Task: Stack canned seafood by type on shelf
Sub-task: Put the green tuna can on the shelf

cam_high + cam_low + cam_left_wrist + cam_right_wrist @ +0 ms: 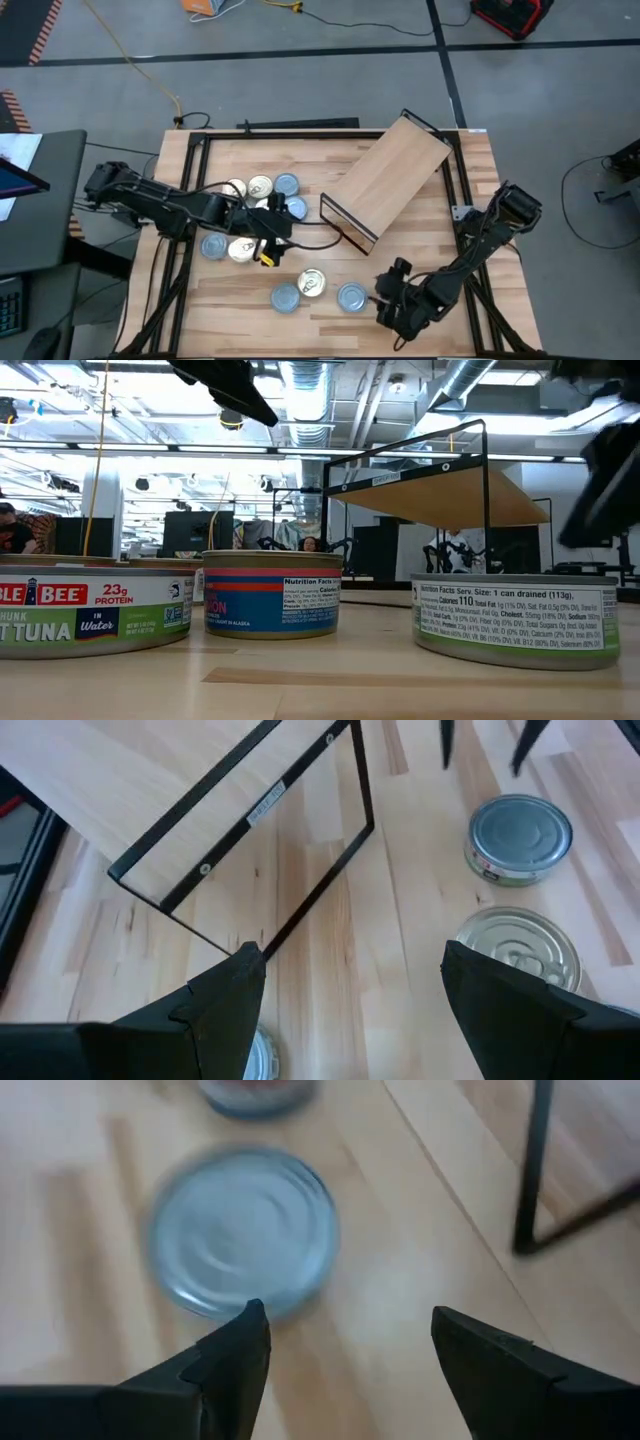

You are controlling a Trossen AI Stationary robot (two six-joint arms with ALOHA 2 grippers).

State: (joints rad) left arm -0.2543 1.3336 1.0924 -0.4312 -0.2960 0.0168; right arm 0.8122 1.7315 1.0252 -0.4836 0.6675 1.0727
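- High view: The shelf (pixel 388 180) lies skewed across the far right part of the tabletop (pixel 240 320), its open black frame end facing the tabletop's middle. The left gripper (pixel 272 238) hovers released over a cluster of tins (pixel 250 215) in the left half; no tin sits between its fingers. The right gripper (pixel 383 292) hangs released near the front edge, just beside a blue-lid tin (pixel 351 297). A gold-lid tin (pixel 311 283) and a second blue-lid tin (pixel 286 297) lie close together there. Expect a descending finger to knock a neighbour, because the tins are tightly packed.
- Low view: Three tins stand at the front edge; a blue-labelled tin (pixel 271 594) is the middle one. The shelf board (pixel 440 495) sits raised on thin legs. Expect a carried tin to strike the frame bar if you approach level.
- Left wrist view: The fingers stand apart and empty over bare wood, with a gold lid (pixel 520 950) beside one finger. Expect a missed grasp if you close here.
- Right wrist view: The blue lid (pixel 240 1230) lies ahead of the spread fingers and off to one side, not between them. Expect the flat tin to skid away under an off-centre pinch.
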